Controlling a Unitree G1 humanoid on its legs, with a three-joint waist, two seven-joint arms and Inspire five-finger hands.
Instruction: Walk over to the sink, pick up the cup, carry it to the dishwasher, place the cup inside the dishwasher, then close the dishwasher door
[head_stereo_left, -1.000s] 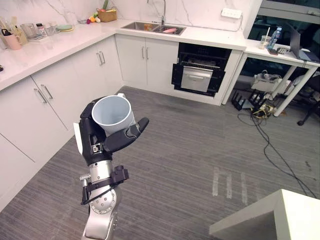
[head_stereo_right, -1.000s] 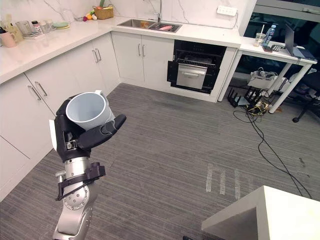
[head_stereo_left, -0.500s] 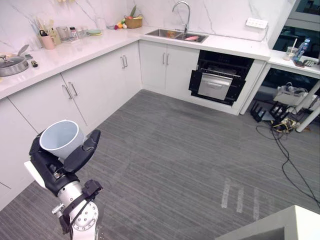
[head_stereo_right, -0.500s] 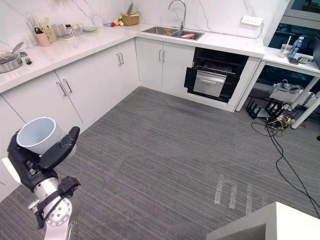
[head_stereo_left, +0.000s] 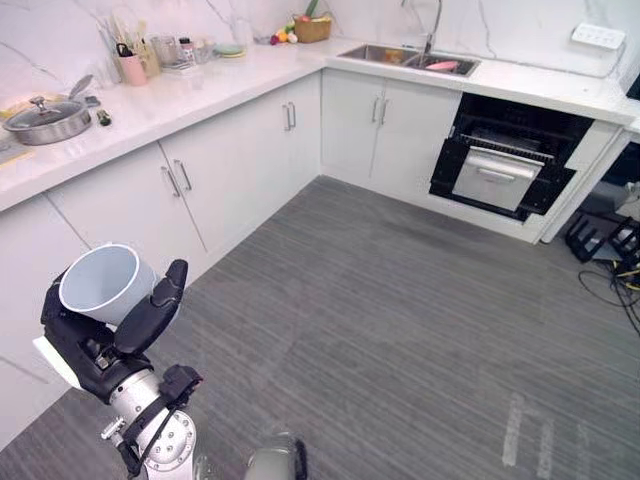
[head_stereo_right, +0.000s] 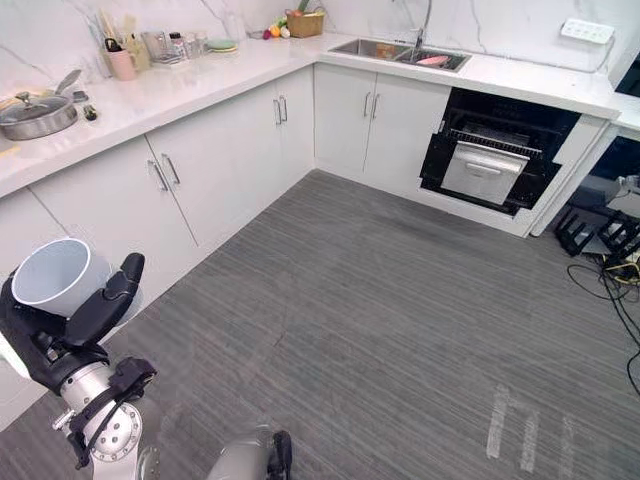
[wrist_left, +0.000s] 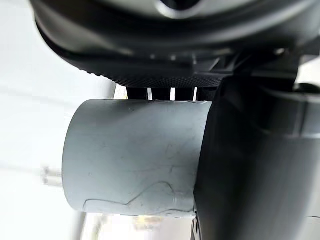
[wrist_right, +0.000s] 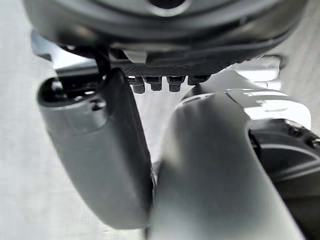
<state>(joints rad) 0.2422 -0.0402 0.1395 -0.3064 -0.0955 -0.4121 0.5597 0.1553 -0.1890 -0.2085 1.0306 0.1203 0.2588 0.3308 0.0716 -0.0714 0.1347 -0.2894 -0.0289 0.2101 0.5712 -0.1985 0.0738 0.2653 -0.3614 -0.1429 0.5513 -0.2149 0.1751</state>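
Observation:
A pale grey cup (head_stereo_left: 100, 283) stands upright, mouth up, in my left hand (head_stereo_left: 95, 350) at the lower left, with the thumb (head_stereo_left: 150, 305) across its side. The left wrist view shows the cup (wrist_left: 130, 155) pressed against the palm, fingers curled behind it. Across the room, the dishwasher (head_stereo_left: 505, 170) is a dark open bay under the counter with a silver rack showing. The sink (head_stereo_left: 415, 60) lies in the counter to its left with a pink item inside. My right hand (wrist_right: 100, 150) shows close up in its wrist view with nothing in it.
White cabinets (head_stereo_left: 130, 200) run along the left under a marble counter with a lidded pan (head_stereo_left: 45, 120), a pink utensil holder (head_stereo_left: 130, 68) and a fruit basket (head_stereo_left: 310, 28). Grey striped floor (head_stereo_left: 400, 300) stretches to the dishwasher. Cables (head_stereo_left: 620, 270) lie at the far right.
The camera has swung, so the dishwasher and sink now sit further right in the picture and more of the left counter shows. The cup stays in my left hand.

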